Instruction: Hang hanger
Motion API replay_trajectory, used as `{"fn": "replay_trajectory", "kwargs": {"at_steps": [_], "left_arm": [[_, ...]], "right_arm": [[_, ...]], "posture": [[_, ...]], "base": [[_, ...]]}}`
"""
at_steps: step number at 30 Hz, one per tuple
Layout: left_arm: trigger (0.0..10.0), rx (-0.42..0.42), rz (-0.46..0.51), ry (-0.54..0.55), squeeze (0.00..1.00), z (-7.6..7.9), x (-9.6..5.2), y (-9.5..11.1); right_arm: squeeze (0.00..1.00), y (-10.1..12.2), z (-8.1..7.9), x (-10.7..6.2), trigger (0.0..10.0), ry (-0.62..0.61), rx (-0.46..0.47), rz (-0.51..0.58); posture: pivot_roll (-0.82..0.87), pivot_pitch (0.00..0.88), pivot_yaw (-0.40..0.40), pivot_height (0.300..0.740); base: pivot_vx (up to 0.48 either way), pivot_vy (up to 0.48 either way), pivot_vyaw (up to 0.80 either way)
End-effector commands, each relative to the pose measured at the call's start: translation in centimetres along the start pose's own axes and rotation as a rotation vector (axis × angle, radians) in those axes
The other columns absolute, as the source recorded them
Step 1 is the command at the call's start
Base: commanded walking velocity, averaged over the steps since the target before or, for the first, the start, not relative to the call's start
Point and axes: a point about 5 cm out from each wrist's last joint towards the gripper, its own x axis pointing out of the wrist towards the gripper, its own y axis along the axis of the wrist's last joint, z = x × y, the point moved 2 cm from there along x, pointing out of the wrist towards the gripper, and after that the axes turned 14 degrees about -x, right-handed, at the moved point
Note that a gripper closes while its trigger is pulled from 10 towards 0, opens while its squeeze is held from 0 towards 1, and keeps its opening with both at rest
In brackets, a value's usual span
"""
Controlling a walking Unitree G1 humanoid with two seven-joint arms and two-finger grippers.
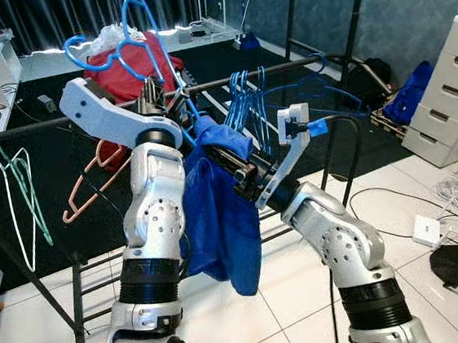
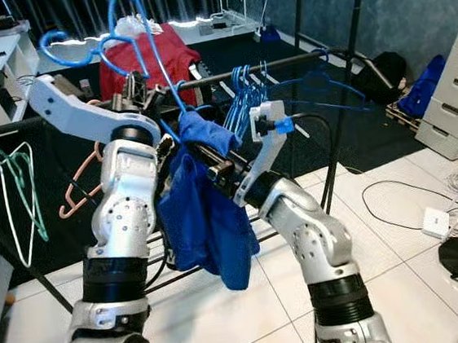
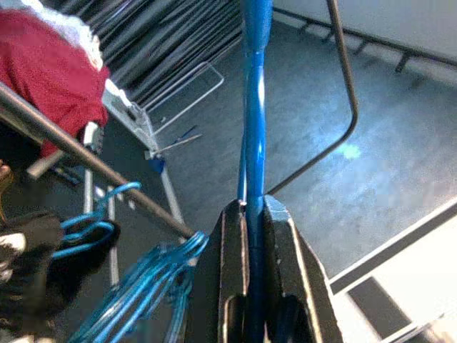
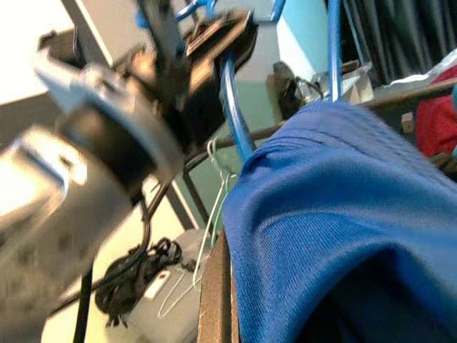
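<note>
Two silver arms rise before a black clothes rail (image 1: 283,67) that runs across a room of dark carpet and white floor tiles (image 1: 299,295). A blue garment (image 1: 218,222) droops from just below the rail, between the two arms, draped on a blue hanger (image 1: 146,41) whose hook curls above the rail. The left claw (image 3: 246,214) sits at the rail, in front of a red cloth pile (image 1: 132,67) beyond it, its two black fingers pinched tight on the blue hanger's thin shaft, as the left wrist view shows. The right claw (image 1: 242,174) reaches in just under the rail and is buried in the blue garment's upper folds; whether its fingers are apart or together cannot be told, since fabric covers them in the right wrist view. A bunch of empty blue hangers (image 1: 246,104) hangs on the rail just right of the garment. Toward the rail's left end dangle a pink hanger (image 1: 91,182) and, farther out, a pale green hanger (image 1: 23,201). Right of the rail stands a white drawer unit (image 1: 450,91), with a white power strip (image 1: 426,230) and cables on the tiles below it.
</note>
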Motion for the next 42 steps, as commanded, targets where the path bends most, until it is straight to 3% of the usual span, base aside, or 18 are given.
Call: {"fn": "replay_trajectory", "kwargs": {"at_steps": [1, 5, 13, 18, 22, 23, 25, 28, 29, 30, 31, 32, 33, 34, 35, 37, 40, 42], "left_arm": [[10.0, -0.205, -0.040, -0.064, 0.00, 4.1, -0.7, -2.8], [10.0, -0.274, -0.002, -0.068, 0.00, 5.3, 0.0, -1.8], [10.0, -0.257, 0.054, -0.029, 0.00, 5.3, 1.2, -1.5], [10.0, -0.258, 0.081, -0.027, 0.00, 5.7, 2.3, -1.0], [10.0, -0.262, 0.083, -0.033, 0.00, 5.8, 2.4, -0.8], [10.0, -0.277, 0.071, -0.049, 0.00, 6.0, 2.3, -0.9], [10.0, -0.333, 0.008, -0.134, 0.00, 6.2, 1.5, -1.2], [10.0, -0.333, 0.008, -0.134, 0.00, 6.2, 1.5, -1.2], [10.0, -0.367, -0.016, -0.173, 0.00, 6.2, 1.1, -1.2], [10.0, -0.367, -0.016, -0.173, 0.00, 6.2, 1.1, -1.2], [10.0, -0.386, -0.037, -0.232, 0.00, 6.0, 0.4, -0.9], [10.0, -0.386, -0.037, -0.232, 0.00, 6.0, 0.4, -0.9], [10.0, -0.374, -0.032, -0.276, 0.00, 5.3, -0.3, -0.3], [10.0, -0.374, -0.032, -0.276, 0.00, 5.3, -0.3, -0.3], [10.0, -0.333, -0.008, -0.308, 0.00, 4.6, -1.0, 0.2], [10.0, -0.333, -0.008, -0.308, 0.00, 4.6, -1.0, 0.2], [10.0, -0.235, 0.040, -0.342, 0.00, 3.5, -1.8, 0.7], [10.0, -0.235, 0.040, -0.342, 0.00, 3.5, -1.8, 0.7]], "right_arm": [[0.00, -1.0, -0.5, 0.1, 0.0, 0.021, 0.008, -0.051], [0.00, -1.2, -0.6, 0.1, 0.0, 0.028, 0.010, -0.058], [0.00, -1.5, -1.8, 0.1, 0.0, 0.095, 0.030, -0.072], [0.00, -2.3, -4.6, -0.7, 0.0, 0.276, 0.045, -0.118], [0.00, -2.2, -4.8, -0.8, 0.0, 0.285, 0.044, -0.110], [0.00, -1.9, -4.4, -0.7, 0.0, 0.255, 0.041, -0.085], [0.00, 0.0, -1.8, -0.5, 0.0, 0.100, 0.066, 0.035], [0.00, 0.0, -1.8, -0.5, 0.0, 0.100, 0.066, 0.035], [0.00, 1.3, -0.4, -0.8, 0.0, 0.028, 0.095, 0.109], [0.00, 1.3, -0.4, -0.8, 0.0, 0.028, 0.095, 0.109], [0.00, 3.1, 1.6, -1.5, 0.0, -0.065, 0.131, 0.214], [0.00, 3.1, 1.6, -1.5, 0.0, -0.065, 0.131, 0.214], [0.00, 5.1, 3.4, -2.4, 0.0, -0.140, 0.170, 0.324], [0.00, 5.1, 3.4, -2.4, 0.0, -0.140, 0.170, 0.324], [0.00, 6.7, 4.6, -3.3, 0.0, -0.181, 0.196, 0.408], [0.00, 6.7, 4.6, -3.3, 0.0, -0.181, 0.196, 0.408], [0.00, 8.5, 5.1, -4.1, 0.0, -0.182, 0.226, 0.501], [0.00, 8.5, 5.1, -4.1, 0.0, -0.182, 0.226, 0.501]], "posture": [[-0.02, 0.000, 0.009, 0.740], [-0.02, 0.000, 0.010, 0.740], [-0.02, 0.000, 0.013, 0.740], [-0.03, 0.000, 0.016, 0.740], [-0.03, 0.000, 0.016, 0.740], [-0.03, 0.000, 0.016, 0.740], [-0.03, 0.000, 0.016, 0.740], [-0.03, 0.000, 0.016, 0.740], [-0.03, 0.000, 0.016, 0.740], [-0.03, 0.000, 0.016, 0.740], [-0.03, 0.000, 0.014, 0.740], [-0.03, 0.000, 0.014, 0.740], [-0.03, 0.000, 0.014, 0.740], [-0.03, 0.000, 0.014, 0.740], [-0.02, 0.000, 0.015, 0.740], [-0.02, 0.000, 0.015, 0.740], [-0.02, 0.000, 0.015, 0.740], [-0.02, 0.000, 0.015, 0.740]], "base": [[0.000, 0.000, 0.00], [0.000, 0.000, 0.00], [0.000, 0.000, 0.00], [0.000, 0.000, 0.00], [0.000, 0.000, 0.00], [0.000, 0.000, 0.00], [0.000, 0.000, 0.00], [0.000, 0.000, 0.00], [0.000, 0.000, 0.00], [0.000, 0.000, 0.00], [0.000, 0.000, 0.00], [0.000, 0.000, 0.00], [0.000, 0.000, 0.00], [0.000, 0.000, 0.00], [0.000, 0.000, 0.00], [0.000, 0.000, 0.00], [0.000, 0.000, 0.00], [0.000, 0.000, 0.00]]}}
